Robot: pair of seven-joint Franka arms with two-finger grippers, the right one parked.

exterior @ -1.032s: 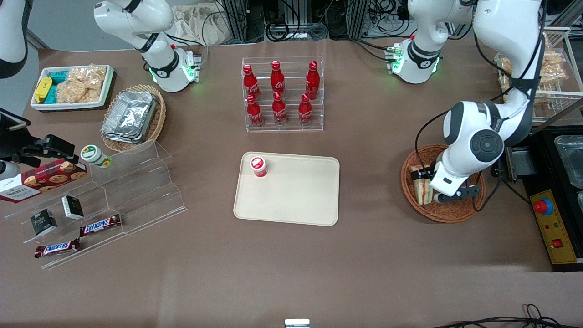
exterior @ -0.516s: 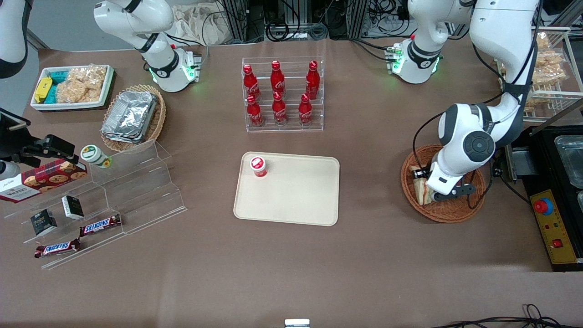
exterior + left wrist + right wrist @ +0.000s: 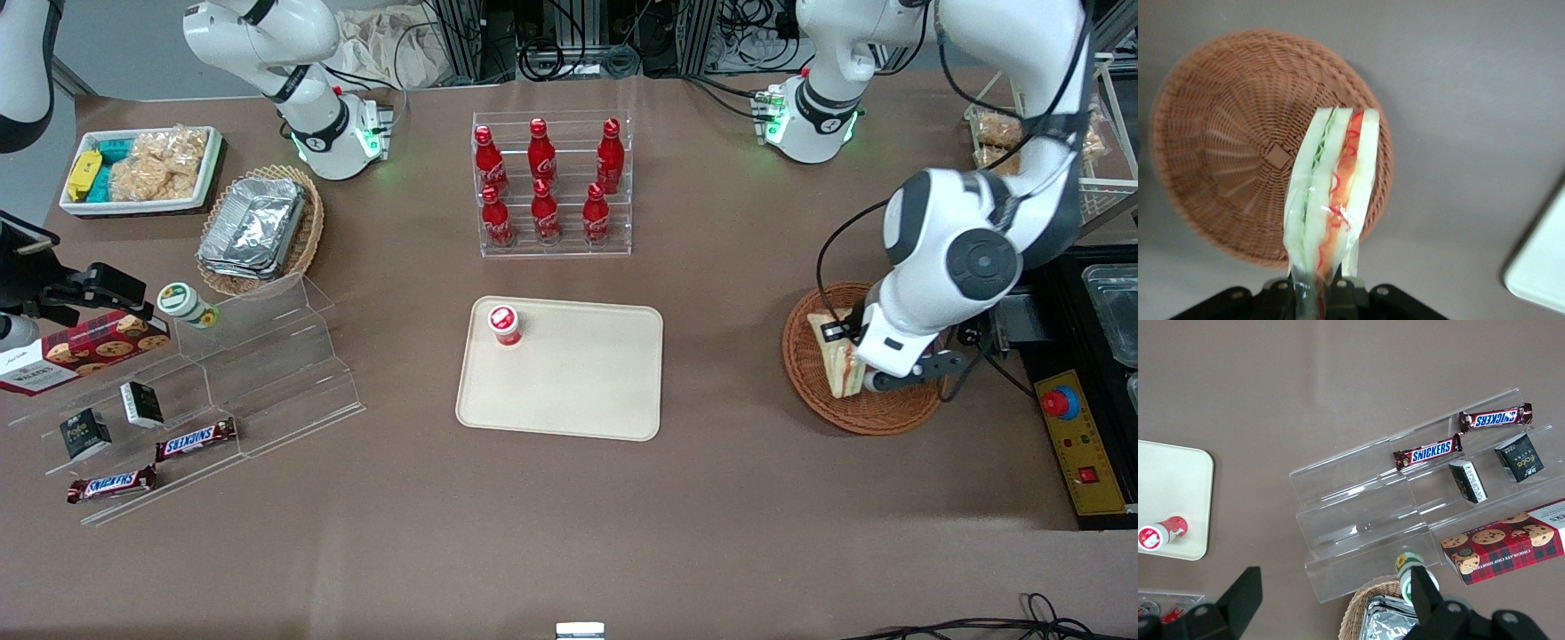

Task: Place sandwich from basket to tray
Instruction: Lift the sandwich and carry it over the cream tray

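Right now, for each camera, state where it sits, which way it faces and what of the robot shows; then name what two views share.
Front view: high above the table, looking down; both arms show, the gripper over the basket.
Left wrist view: on the working arm, looking down past its gripper at the sandwich it holds.
Right wrist view: on the parked arm, facing the table; its fingers show.
Shared: front and left wrist both show sandwich, basket and tray.

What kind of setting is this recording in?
Probably a lab mock-up of a snack counter: a cola rack, stepped candy shelf, serving tray. The gripper holds a sandwich above the basket.
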